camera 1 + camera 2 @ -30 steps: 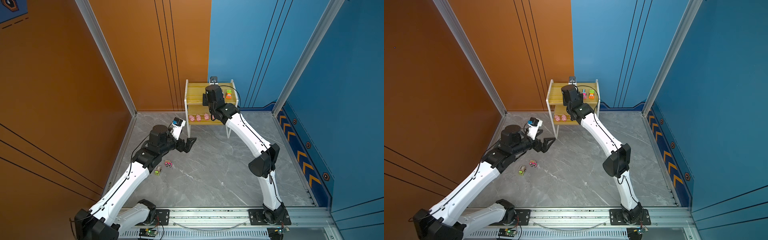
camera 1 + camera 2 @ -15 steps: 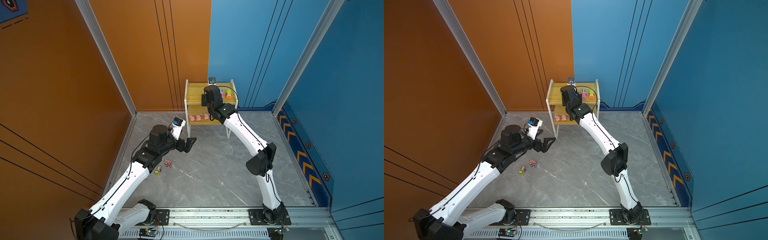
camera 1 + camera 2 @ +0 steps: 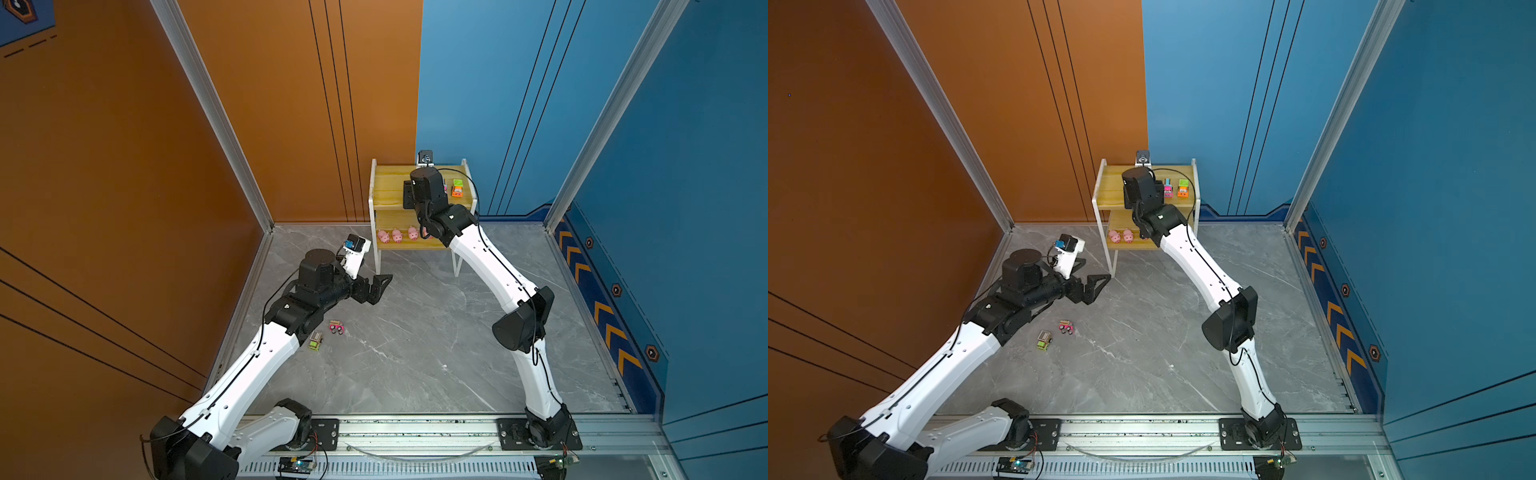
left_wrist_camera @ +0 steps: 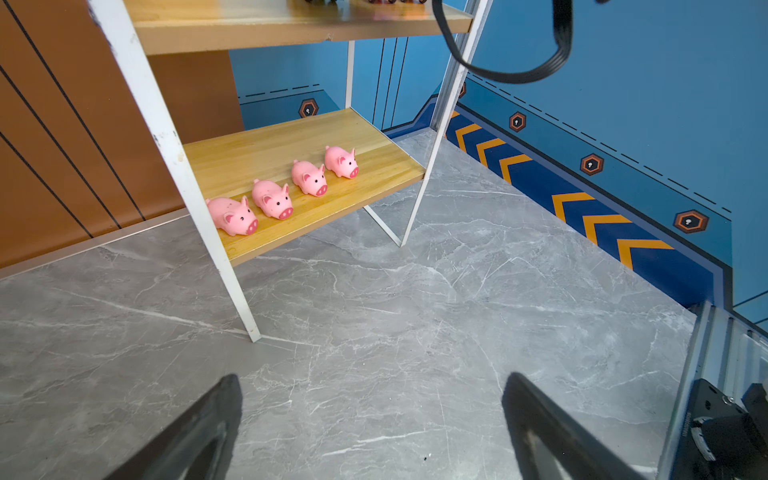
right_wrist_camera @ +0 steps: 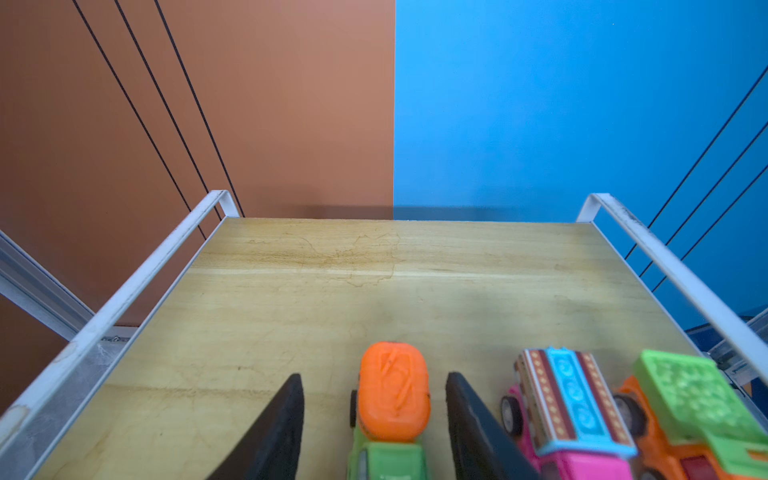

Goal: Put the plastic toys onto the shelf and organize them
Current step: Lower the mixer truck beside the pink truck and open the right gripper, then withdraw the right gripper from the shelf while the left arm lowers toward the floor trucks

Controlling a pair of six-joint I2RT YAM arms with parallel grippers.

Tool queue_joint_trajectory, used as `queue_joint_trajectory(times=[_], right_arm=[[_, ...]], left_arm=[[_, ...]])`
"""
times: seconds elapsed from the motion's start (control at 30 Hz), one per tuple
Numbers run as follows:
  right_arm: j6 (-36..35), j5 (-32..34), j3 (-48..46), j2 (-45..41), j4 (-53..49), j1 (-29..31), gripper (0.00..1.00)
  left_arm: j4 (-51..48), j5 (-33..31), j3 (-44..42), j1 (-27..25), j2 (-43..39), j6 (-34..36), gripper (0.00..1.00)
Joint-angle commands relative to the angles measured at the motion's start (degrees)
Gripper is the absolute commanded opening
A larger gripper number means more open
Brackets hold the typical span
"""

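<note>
The shelf stands against the middle of the back wall. Several pink pigs line its lower board. On the upper board stand three trucks in a row: an orange-and-green one, a pink one with a blue top and an orange one with a green bed. My right gripper is open, with a gap between each jaw and the orange-and-green truck. My left gripper is open and empty above the floor, near the shelf's front left leg. A pink truck and a yellow-green truck lie on the floor.
The orange wall runs close behind my left arm. White side rails edge the upper board. My right arm's cable hangs beside the shelf. A metal rail crosses the front of the grey floor.
My right wrist has shifted slightly left over the upper board and its jaws have spread apart around the orange-and-green truck. The left arm has not moved.
</note>
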Motion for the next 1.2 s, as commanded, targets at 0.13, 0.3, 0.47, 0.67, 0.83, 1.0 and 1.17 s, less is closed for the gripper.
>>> queue_joint_trajectory(times=[0.13, 0.3, 0.47, 0.67, 0.83, 1.0, 1.17], right_arm=[[-4.33, 0.60, 1.67, -5.42, 1.59, 0.93, 0.67], [-7.27, 0.34, 0.78, -9.36, 3.26, 1.72, 0.72], [-10.37, -0.92, -9.21, -17.40, 8.73, 3.29, 0.73], [-12.58, -3.84, -37.86, -34.18, 21.80, 7.44, 0.73], [-12.72, -7.89, -65.00, -47.52, 32.35, 13.23, 0.73], [-12.32, -11.58, -83.70, -53.80, 35.76, 19.52, 0.73], [-7.55, -19.50, -94.38, -54.36, 36.93, 20.72, 0.72]], left_arm=[[0.59, 1.00, -0.39, 1.54, 0.49, -1.39, 0.98], [3.11, 1.02, -0.70, 2.93, 1.18, -2.99, 0.98], [4.36, 0.09, -0.88, 6.42, 2.66, -6.89, 0.98], [2.95, -5.82, -0.17, 10.72, 6.02, -12.26, 0.98], [-6.36, -16.99, 3.24, 11.38, 10.14, -17.55, 0.99], [-17.98, -24.90, 4.27, 9.90, 11.32, -21.89, 0.94], [-24.65, -29.22, 0.08, 7.29, 10.35, -28.30, 0.91]])
